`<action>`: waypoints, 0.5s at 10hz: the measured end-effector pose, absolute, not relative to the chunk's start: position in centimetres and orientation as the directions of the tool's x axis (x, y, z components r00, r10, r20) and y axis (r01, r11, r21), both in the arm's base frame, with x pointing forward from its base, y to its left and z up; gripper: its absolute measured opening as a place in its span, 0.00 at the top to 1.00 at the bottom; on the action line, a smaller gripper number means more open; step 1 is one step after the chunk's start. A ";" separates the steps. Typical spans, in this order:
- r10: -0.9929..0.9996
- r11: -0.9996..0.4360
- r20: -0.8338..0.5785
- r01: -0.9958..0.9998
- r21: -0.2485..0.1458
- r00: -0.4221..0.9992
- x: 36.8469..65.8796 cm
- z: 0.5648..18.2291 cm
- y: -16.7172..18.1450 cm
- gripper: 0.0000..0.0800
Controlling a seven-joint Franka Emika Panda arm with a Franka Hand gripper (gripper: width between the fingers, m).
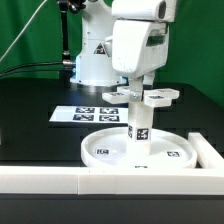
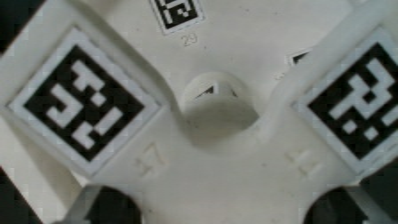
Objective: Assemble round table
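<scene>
The round disc (image 1: 112, 148) lies flat on the black table just behind the border wall. The short leg (image 1: 139, 128) stands upright on the middle of the disc. The flat cross-shaped piece (image 1: 148, 97) sits level at the top of the leg. My gripper (image 1: 139, 90) comes straight down on the cross-shaped piece and is shut on it. In the wrist view the cross-shaped piece (image 2: 214, 130) fills the picture, two of its markers show, and my gripper (image 2: 222, 208) has a dark fingertip on either side of the piece's centre. The leg is hidden there.
The long white border wall (image 1: 60, 180) runs along the front, with a corner block (image 1: 205, 152) at the exterior view's right. The marker board (image 1: 85, 114) lies behind the disc. The robot's base (image 1: 95, 60) stands at the back.
</scene>
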State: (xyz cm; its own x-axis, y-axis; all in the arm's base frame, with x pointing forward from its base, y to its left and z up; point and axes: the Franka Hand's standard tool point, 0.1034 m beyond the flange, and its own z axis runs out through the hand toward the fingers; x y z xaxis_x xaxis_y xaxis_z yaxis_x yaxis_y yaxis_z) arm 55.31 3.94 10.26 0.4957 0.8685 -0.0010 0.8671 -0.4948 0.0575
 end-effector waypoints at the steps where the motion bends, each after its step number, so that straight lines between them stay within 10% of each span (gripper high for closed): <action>1: 0.818 -0.575 0.004 0.816 0.057 0.576 55.3 10.2 3.9 0.45; 5: 0.432 -0.901 0.030 0.431 0.046 0.901 55.3 10.2 4.1 0.45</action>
